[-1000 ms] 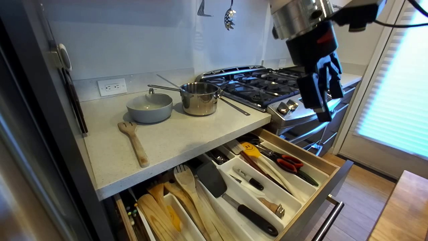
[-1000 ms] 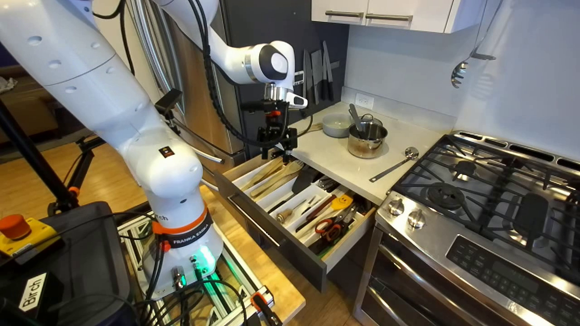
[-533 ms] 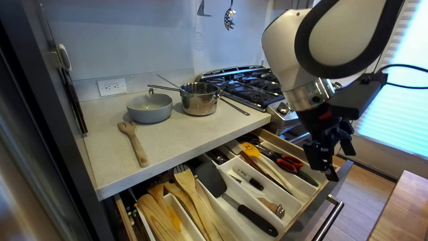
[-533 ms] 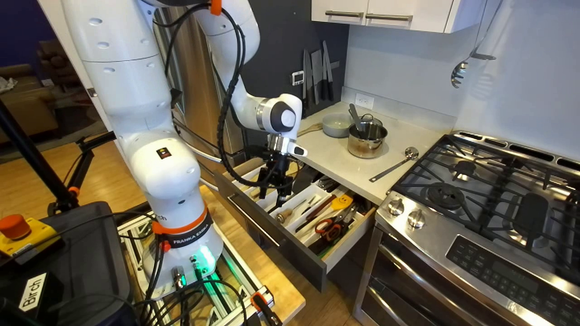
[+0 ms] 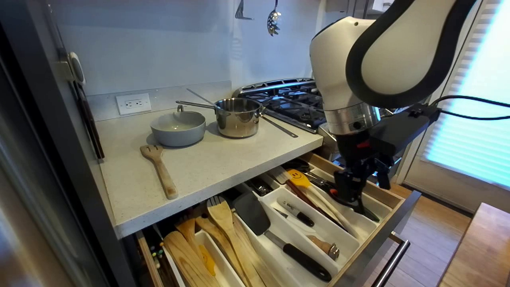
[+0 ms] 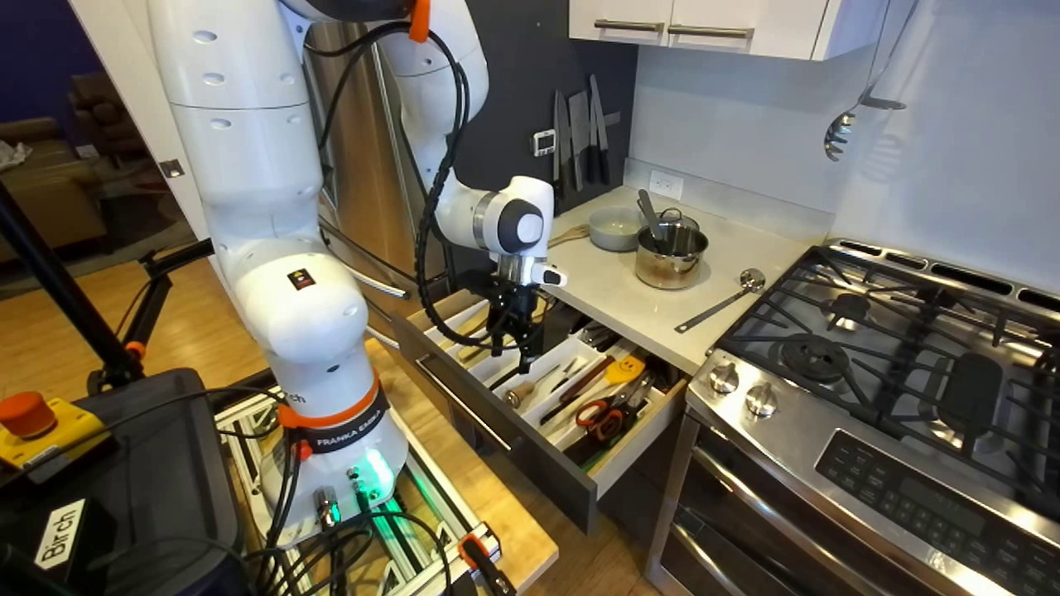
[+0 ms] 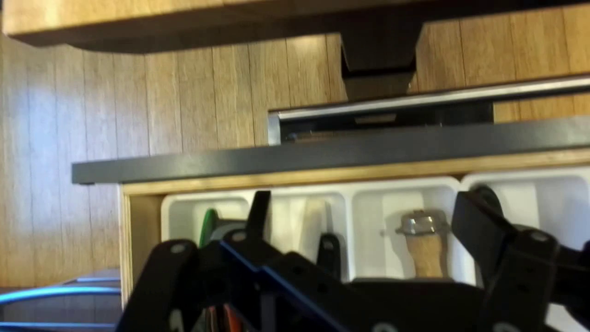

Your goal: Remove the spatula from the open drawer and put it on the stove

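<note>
Tool (image 7: 362, 205) lowered over drawer (image 6: 546, 465), fingers (image 7: 259, 214) spread; spatula (image 5: 276, 240) black-bladed, steel-necked, black-handled, lying in white tray (image 7: 368, 240).

Hand (image 7: 362, 202) lower, nearer the drawer (image 6: 546, 472), red-handled scissors (image 5: 333, 192) newly part-hidden behind it in an exterior view

On the counter (image 5: 239, 159) lie a turner (image 5: 161, 171) and a spoon (image 6: 717, 305); a bowl (image 5: 178, 133) and a pot (image 5: 238, 125) stand between them.

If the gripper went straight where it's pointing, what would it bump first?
Probably the white utensil tray in the drawer, maybe near the wooden-handled tool; depth is hard to judge.
</note>
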Robot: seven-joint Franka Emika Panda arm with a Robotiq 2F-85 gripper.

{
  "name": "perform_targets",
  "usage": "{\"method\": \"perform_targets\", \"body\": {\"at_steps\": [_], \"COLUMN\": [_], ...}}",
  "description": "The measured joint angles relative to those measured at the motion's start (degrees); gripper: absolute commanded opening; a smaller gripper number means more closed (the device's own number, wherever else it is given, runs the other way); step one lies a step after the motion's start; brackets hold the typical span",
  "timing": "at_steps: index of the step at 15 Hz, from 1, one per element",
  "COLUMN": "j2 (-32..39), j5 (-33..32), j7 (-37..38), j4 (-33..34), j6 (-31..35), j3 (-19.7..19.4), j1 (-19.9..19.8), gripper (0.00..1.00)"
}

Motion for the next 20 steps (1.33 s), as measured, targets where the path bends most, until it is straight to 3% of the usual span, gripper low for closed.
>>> {"method": "perform_targets", "body": {"at_steps": [3,6,12,15,18,20], "j2": [0.1,0.1,0.1,1.3,6.7,11.9], "j5": [-5.1,-15.1,-15.8,-20.4,-22.5,-21.8], "j7": [8.6,19.5,19.7,21.1,18.0,14.3], "j4": [0.4,0.8,1.0,1.8,2.9,4.0], "j6": [8.7,10.7,10.7,10.8,14.0,17.9], "j3": [-0.4,-3.6,-4.1,-6.2,-9.4,-11.0], "j1": [2.7,3.9,4.2,3.8,1.7,0.2], "gripper": [1.00,1.00,1.00,1.00,0.98,0.90]}}
